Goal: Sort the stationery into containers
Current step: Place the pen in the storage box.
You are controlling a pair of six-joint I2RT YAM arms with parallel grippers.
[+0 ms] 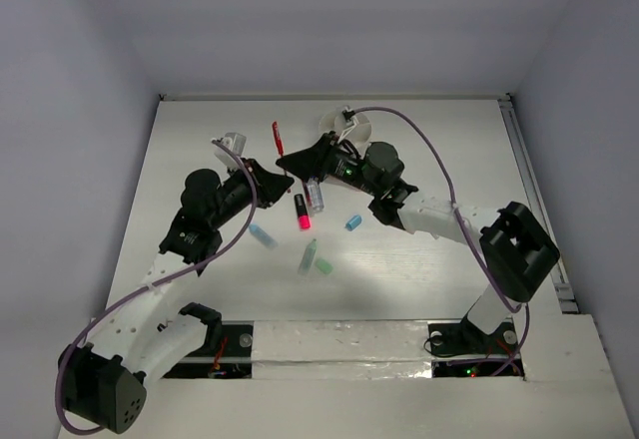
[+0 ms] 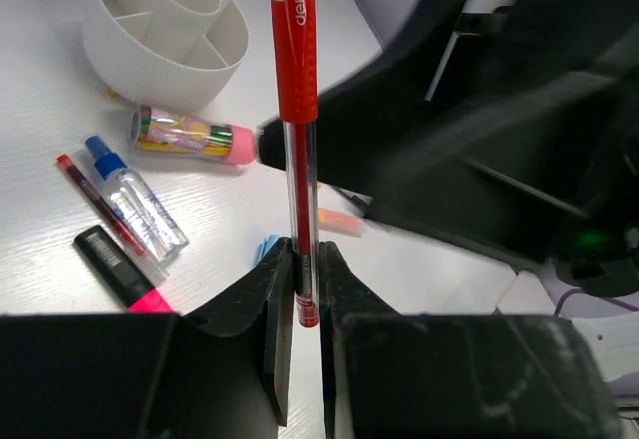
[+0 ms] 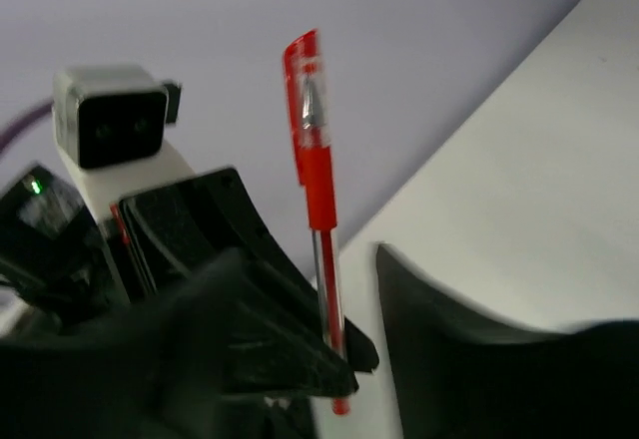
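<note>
White table (image 1: 419, 259) below, pen (image 2: 297, 80) in left tool (image 2: 305, 264)

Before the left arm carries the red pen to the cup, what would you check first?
1. Left gripper shut on the red pen: ok.
2. Grip placement: not ok, it pinches only the pen's bottom end.
3. Right gripper free of the pen: ok, jaws apart.
4. White cup upright, visible compartments empty: ok.
5. Route to the cup clear: cannot tell, the right arm sits close beside it.
</note>
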